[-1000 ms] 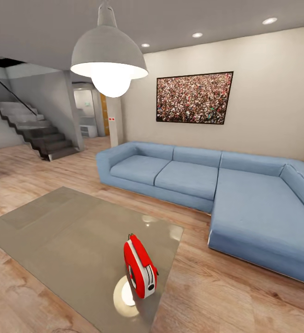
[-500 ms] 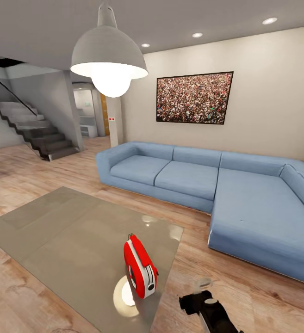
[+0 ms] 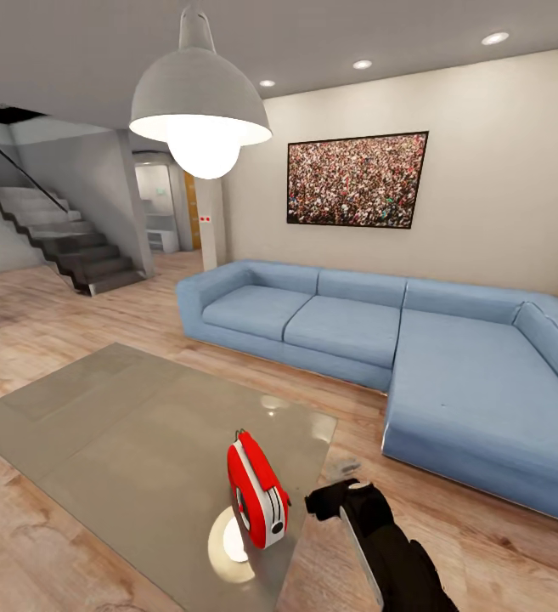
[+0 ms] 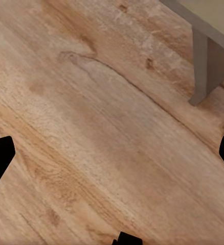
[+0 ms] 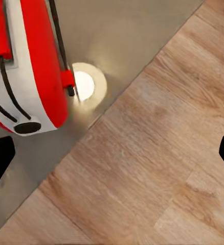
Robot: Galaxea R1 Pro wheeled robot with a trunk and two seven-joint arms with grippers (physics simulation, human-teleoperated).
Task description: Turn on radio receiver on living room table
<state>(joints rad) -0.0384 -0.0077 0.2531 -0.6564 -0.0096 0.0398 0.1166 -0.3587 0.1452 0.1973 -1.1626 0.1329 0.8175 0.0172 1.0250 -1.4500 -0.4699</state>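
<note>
The red radio receiver with its white edge band stands upright near the front right corner of the low grey glossy table. In the head view my right gripper hovers just right of the radio, past the table's edge and apart from it. The right wrist view shows the radio with its thin loop handle on the table; the right gripper is open over the floor beside it. The left gripper is open and empty over bare wood floor.
A big blue sectional sofa runs behind and to the right of the table. The grey dome pendant lamp hangs above. A framed crowd picture is on the wall and stairs rise at the left. A grey table leg stands close to the left gripper.
My right arm has come up into the head view from the bottom edge and moved up and left, closer to the radio. The radio and camera have not moved.
</note>
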